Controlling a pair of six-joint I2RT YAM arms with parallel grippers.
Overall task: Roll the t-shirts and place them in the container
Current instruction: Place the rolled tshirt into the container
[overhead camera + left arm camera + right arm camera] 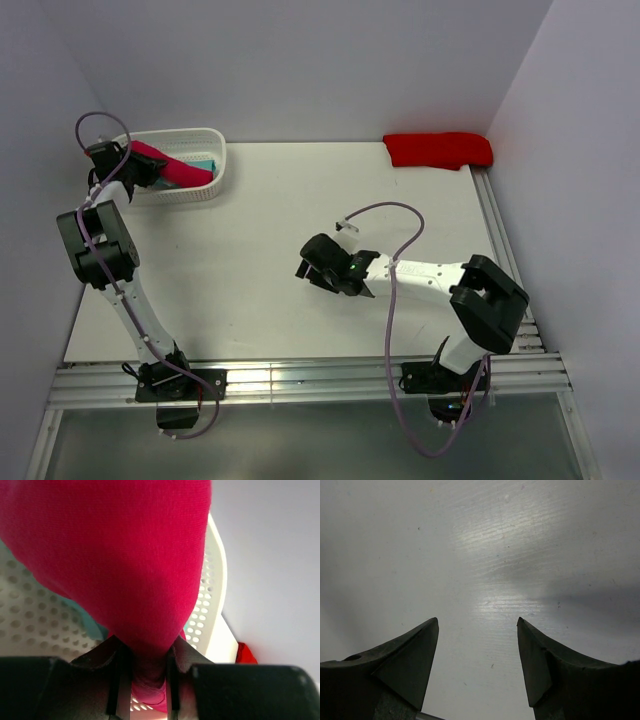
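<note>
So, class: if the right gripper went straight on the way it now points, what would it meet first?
Probably the table: the right gripper, open, has only white tabletop ahead of its fingers, though the depth is unclear.

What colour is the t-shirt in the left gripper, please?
The t-shirt is raspberry red, clearest in the left wrist view.

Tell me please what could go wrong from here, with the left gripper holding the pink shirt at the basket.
1. The left gripper pinches the whole thickness of the rolled pink shirt, but the cloth might slip out on lifting.
2. It lies over the teal shirt in the basket; pulling could drag either along.
</note>
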